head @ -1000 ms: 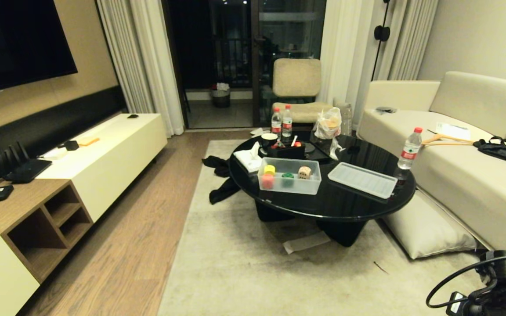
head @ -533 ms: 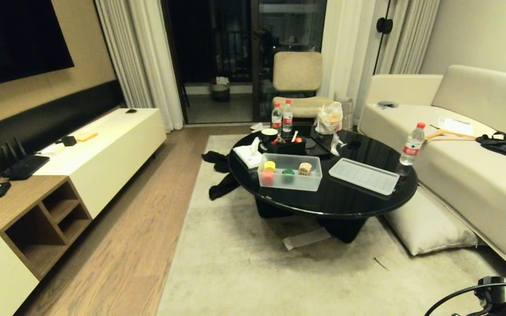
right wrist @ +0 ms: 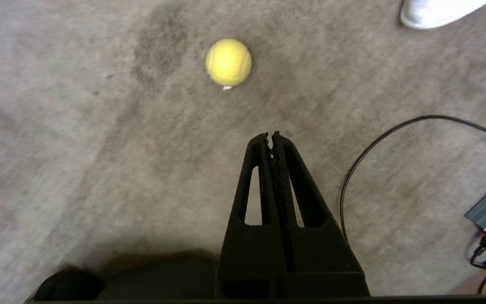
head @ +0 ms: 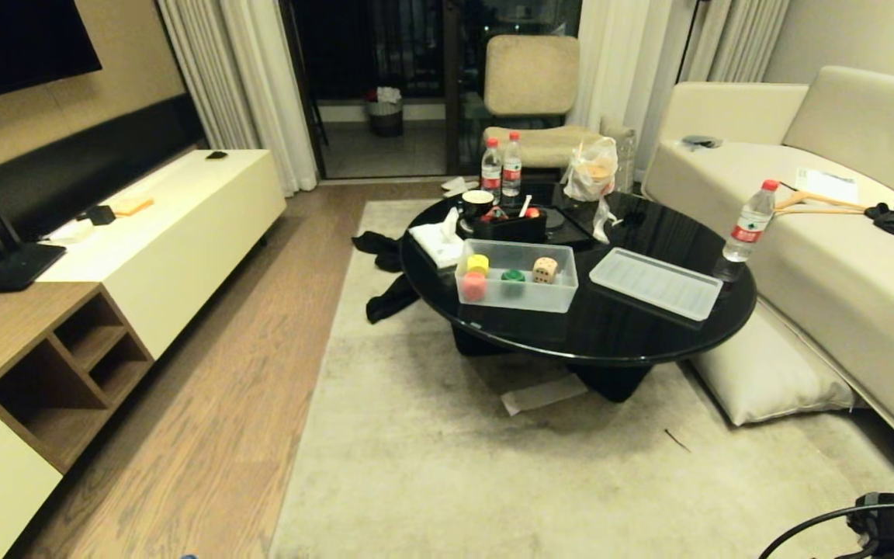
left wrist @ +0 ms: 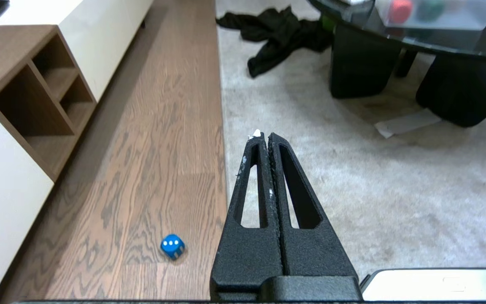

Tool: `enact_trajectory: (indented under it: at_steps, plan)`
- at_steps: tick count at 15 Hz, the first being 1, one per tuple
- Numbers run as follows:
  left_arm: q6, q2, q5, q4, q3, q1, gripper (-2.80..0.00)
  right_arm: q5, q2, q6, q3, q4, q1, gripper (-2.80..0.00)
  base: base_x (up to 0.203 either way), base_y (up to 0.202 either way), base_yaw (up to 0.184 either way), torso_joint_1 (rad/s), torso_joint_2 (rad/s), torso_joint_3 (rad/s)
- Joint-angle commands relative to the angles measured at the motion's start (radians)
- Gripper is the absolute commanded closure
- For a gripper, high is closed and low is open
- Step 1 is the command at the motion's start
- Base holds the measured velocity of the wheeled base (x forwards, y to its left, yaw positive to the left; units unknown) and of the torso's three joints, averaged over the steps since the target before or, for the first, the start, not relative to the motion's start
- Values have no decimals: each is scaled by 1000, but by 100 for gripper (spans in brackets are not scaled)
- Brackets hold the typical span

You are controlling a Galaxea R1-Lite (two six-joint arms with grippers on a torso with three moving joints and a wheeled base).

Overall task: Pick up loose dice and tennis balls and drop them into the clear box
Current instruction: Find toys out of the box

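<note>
The clear box stands on the round black table. Inside it are a yellow die, a red-orange die, a green die and a beige die. Its lid lies beside it. A blue die rests on the wood floor, off to the side of my shut, empty left gripper. A tennis ball lies on the rug ahead of my shut, empty right gripper. In the head view only a bit of my right arm shows, low at the right.
Water bottles, a black organiser tray, a cup and a bag crowd the table's far side. A sofa is on the right, a low cabinet on the left. A black cable and a white shoe lie near the ball.
The head view has tipped downward, so the whole room sits higher in the picture. My right arm has dropped further out of the lower right corner.
</note>
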Motion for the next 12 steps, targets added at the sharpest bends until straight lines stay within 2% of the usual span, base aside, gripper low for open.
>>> enact_trajectory:
  at_steps: [1,3,7,12]
  plan:
    - [0,0,0,0,2,1,0,1,-2,-12,-27,3,-31,0,0,0,0,-2,6,-194]
    - [0,0,0,0,2,1,0,2,-3,-22,-65,53,-55,0,0,0,0,3,4,-213]
    - [0,0,0,0,2,1,0,4,20,-42,-104,61,-57,0,0,0,0,5,3,-194]
    - [0,0,0,0,2,1,0,53,70,-75,-135,62,-57,0,0,0,0,3,5,-200]
